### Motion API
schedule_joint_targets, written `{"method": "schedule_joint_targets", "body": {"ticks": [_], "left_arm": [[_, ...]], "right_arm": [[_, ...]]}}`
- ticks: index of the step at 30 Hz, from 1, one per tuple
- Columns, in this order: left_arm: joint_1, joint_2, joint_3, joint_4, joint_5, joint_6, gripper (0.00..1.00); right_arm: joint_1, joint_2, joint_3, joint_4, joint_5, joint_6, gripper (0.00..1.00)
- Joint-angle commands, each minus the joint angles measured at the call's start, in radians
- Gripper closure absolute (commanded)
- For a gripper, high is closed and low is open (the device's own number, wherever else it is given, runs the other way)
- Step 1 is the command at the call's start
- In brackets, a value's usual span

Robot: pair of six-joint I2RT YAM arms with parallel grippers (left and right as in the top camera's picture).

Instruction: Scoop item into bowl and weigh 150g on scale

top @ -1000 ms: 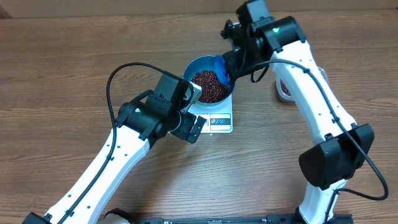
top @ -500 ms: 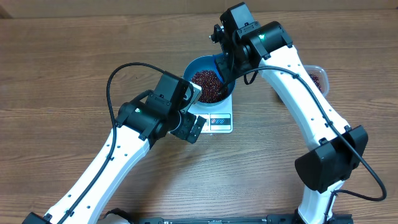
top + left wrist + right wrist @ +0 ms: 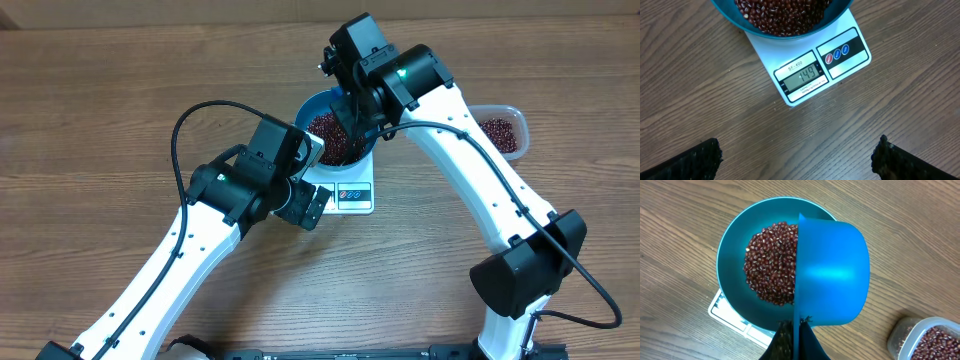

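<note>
While the right pincer [image 3: 796, 339] pinched the thin handle of the blue scoop [image 3: 832, 275], the scoop hung tipped on its side over the right half of the bowl [image 3: 732, 250], mouth facing frame left toward the heap; its inside could not be seen. Beans [image 3: 772, 262] filled the bowl's middle. Bowl sat on the white scale [image 3: 815, 65], upper centre of the overhead view, scale on the wood desk [image 3: 100, 100]. Display [image 3: 805, 76] read 149 in the left wrist view, with red and blue buttons to its right. Left pincer [image 3: 797, 162] was spread wide, holding nothing, above bare desk just below the scale's display edge. Clear tub [image 3: 498, 130] with more beans stood at frame right in the overhead view, well apart from the scale.
</note>
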Motion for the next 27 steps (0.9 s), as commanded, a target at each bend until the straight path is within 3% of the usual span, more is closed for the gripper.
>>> {"method": "schedule_joint_targets", "body": {"ticks": [1, 7, 17, 27], "left_arm": [[0.007, -0.023, -0.008, 0.005, -0.004, 0.019, 0.01], [0.007, -0.023, -0.008, 0.005, -0.003, 0.019, 0.00], [0.007, -0.023, -0.008, 0.005, -0.003, 0.019, 0.00], [0.007, -0.023, -0.008, 0.005, -0.003, 0.019, 0.00]], "right_arm": [[-0.005, -0.048, 0.035, 0.005, 0.024, 0.005, 0.96], [-0.016, -0.048, 0.035, 0.004, -0.058, 0.011, 0.96], [-0.134, -0.048, 0.035, -0.002, -0.395, 0.011, 0.96], [-0.198, -0.048, 0.035, -0.006, -0.474, 0.011, 0.96]]}}
